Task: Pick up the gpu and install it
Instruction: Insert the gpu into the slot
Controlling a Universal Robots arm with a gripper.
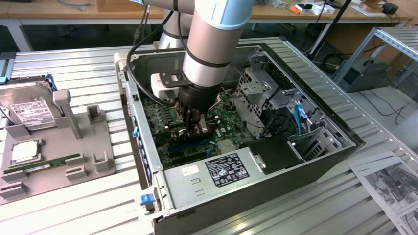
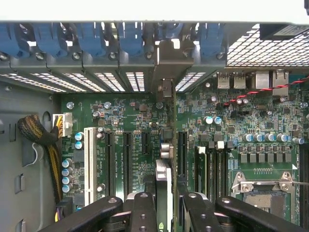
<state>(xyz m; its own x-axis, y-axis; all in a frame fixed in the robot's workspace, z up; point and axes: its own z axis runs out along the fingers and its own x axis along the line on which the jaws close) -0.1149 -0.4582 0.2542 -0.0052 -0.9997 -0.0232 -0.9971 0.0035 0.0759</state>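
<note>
Gripper (image 2: pixel 164 212) pinching gpu (image 2: pixel 164 145) edge-on; long axis toward bracket slots (image 2: pixel 135 79).

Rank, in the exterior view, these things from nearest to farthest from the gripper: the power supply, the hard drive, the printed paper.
From the gripper:
1. Power supply, inside the case, just below the gripper.
2. Hard drive, on the holder at the view's left.
3. Printed paper, on the table at the view's lower right.
</note>
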